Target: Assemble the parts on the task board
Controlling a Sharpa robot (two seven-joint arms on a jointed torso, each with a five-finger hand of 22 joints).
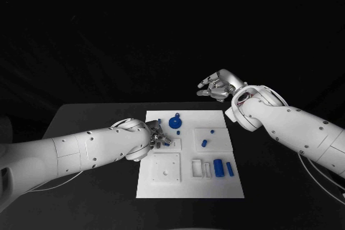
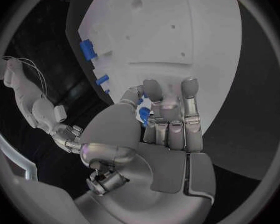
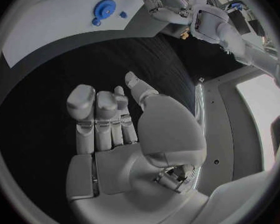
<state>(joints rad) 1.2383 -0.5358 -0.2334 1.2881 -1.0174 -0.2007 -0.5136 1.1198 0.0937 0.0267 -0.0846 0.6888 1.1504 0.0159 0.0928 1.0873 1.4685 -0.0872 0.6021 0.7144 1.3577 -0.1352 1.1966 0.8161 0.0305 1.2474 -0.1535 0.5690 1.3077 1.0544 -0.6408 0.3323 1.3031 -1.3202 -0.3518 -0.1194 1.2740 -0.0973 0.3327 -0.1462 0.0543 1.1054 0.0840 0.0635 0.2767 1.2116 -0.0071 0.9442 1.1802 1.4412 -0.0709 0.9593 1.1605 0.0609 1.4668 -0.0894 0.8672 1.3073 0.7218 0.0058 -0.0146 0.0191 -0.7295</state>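
Two hands show in our head view: the left hand (image 1: 157, 136) is down on the task board (image 1: 188, 185) at frame centre, fingers closed round a small blue part (image 2: 143, 114), while the right hand (image 1: 218, 86) hovers at upper right off the board, fingers apart and empty. We see a blue round part (image 1: 175, 122) near the board's top and blue cylinders (image 1: 218, 167) lower right.

Robot body: two white arms, silver hands.
Glossy white shells on left arm (image 1: 86, 150) and right arm (image 1: 294, 127), dotted with small dark screw holes, seams between segments. Left hand (image 2: 159, 129) and right hand (image 3: 115, 129): brushed silver metal, grey fingertip pads. Thin pale cable looping under each arm, lower frame corners.
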